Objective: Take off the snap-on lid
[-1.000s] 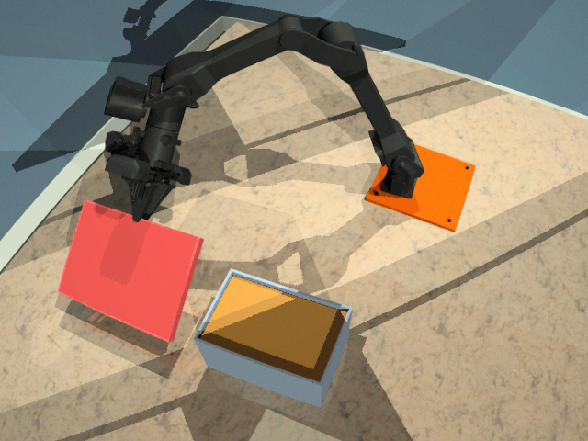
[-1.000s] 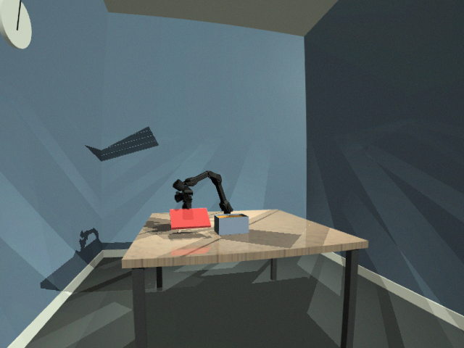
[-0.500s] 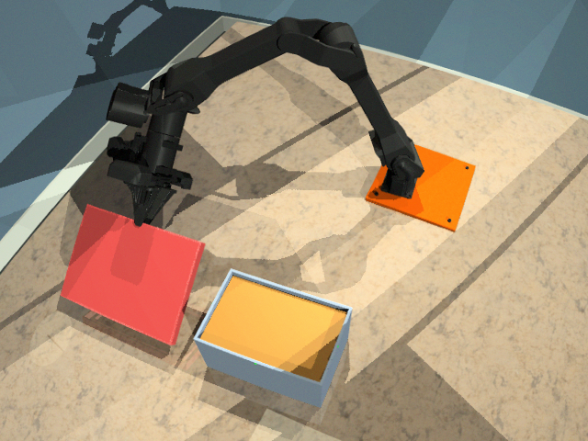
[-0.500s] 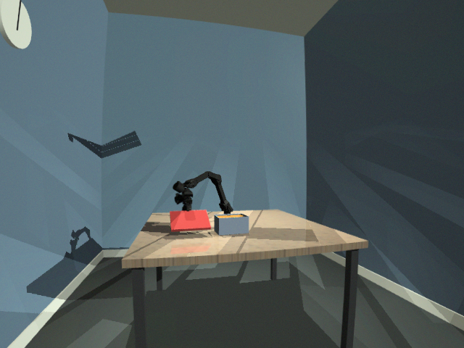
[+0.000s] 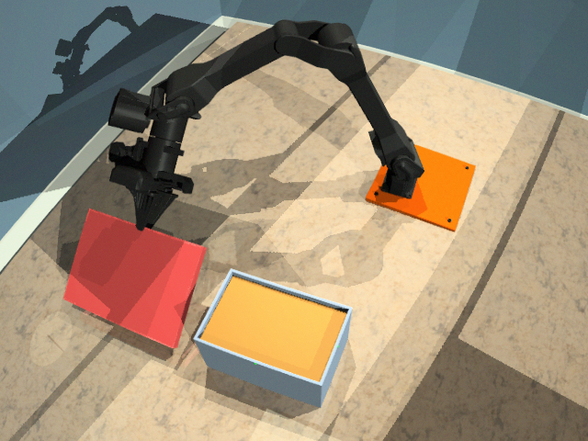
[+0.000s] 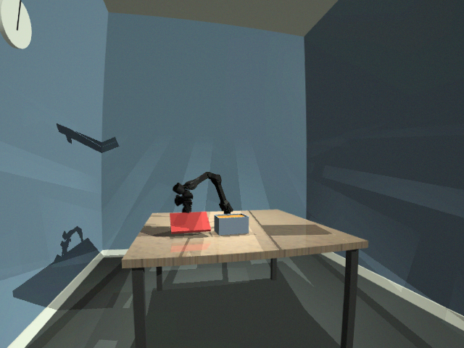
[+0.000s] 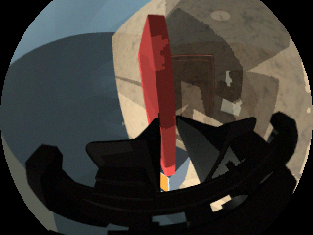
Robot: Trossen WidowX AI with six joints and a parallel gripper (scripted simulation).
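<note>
The red lid [image 5: 137, 279] [image 6: 189, 222] [image 7: 167, 98] hangs steeply tilted to the left of the box, its smooth flat face turned toward the top and exterior views. My gripper [image 5: 143, 228] [image 6: 186, 211] is shut on the middle of its upper edge; the wrist view shows the lid between the two fingers. The lower edge is low over the table [image 6: 299, 245], with its reflection a little beneath it. The grey-blue box [image 5: 261, 375] [image 6: 231, 226] stands upright and open-topped. The underside of the lid is hidden from the top and exterior views.
An orange block or filling [image 5: 275, 327] [image 6: 230, 216] sits inside the box, almost up to the rim. The orange base plate [image 5: 441, 185] under the arm is at the back right. The table's left edge runs behind the gripper. The box is close to the lid's right side.
</note>
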